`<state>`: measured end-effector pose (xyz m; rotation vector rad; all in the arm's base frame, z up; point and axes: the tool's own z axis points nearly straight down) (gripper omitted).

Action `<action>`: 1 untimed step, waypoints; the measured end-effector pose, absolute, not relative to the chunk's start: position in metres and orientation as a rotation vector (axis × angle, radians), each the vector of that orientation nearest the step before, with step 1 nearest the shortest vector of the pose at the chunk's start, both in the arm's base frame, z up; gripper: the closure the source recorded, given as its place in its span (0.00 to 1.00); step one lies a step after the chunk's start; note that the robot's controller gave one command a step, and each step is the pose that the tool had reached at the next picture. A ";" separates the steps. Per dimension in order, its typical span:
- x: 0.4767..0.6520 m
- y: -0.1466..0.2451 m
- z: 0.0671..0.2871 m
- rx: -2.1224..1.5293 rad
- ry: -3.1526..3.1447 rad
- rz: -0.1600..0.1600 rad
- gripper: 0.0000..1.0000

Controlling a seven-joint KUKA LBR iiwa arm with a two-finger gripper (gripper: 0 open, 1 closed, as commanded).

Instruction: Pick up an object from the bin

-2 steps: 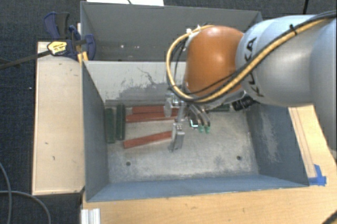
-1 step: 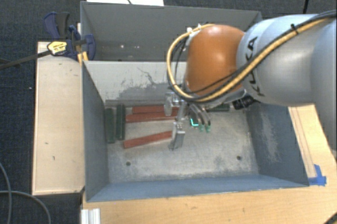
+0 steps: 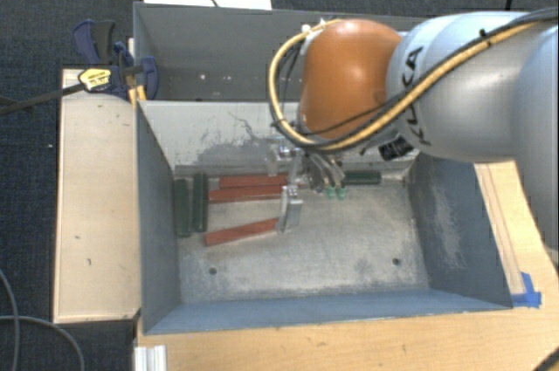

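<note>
Lower red bar [image 3: 242, 232], right of the green blocks [image 3: 189, 203], seems stiff and light; we'd pinch its narrow width, though we cannot tell the claw's [image 3: 291, 216] state.

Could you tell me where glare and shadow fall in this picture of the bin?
Camera view: soft sheen on the orange cover and the silver arm link; the bin's far wall sits in shade; its floor around the end effector and the red-brown bars is evenly lit, without glare.
</note>
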<state>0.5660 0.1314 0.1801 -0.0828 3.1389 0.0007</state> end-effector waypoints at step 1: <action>0.576 0.137 0.146 -0.242 3.119 0.003 0.00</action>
